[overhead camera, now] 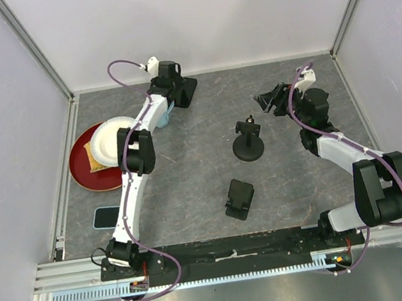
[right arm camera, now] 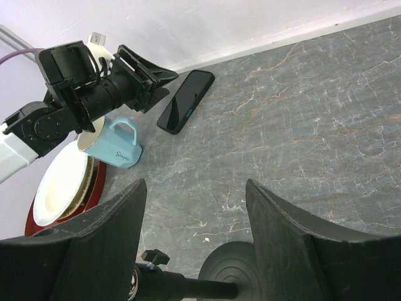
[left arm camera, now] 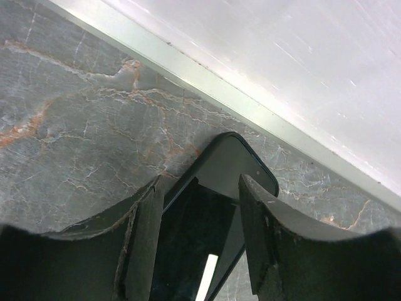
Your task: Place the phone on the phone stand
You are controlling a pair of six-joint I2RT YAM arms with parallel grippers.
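The left end effector (left arm camera: 200, 188) is open, with its fingers on either side of the phone (left arm camera: 241, 157), which lies flat on the surface (left arm camera: 75, 113) close to the far wall; the right end effector (right arm camera: 195, 188) is open too, near a round-base stand (right arm camera: 232, 279)

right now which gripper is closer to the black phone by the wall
Left. The left gripper straddles the phone at its end; the right gripper hangs over the round-based stand, well away.

Glossy black phone (left arm camera: 229, 166), matt marbled stone table (left arm camera: 75, 138)
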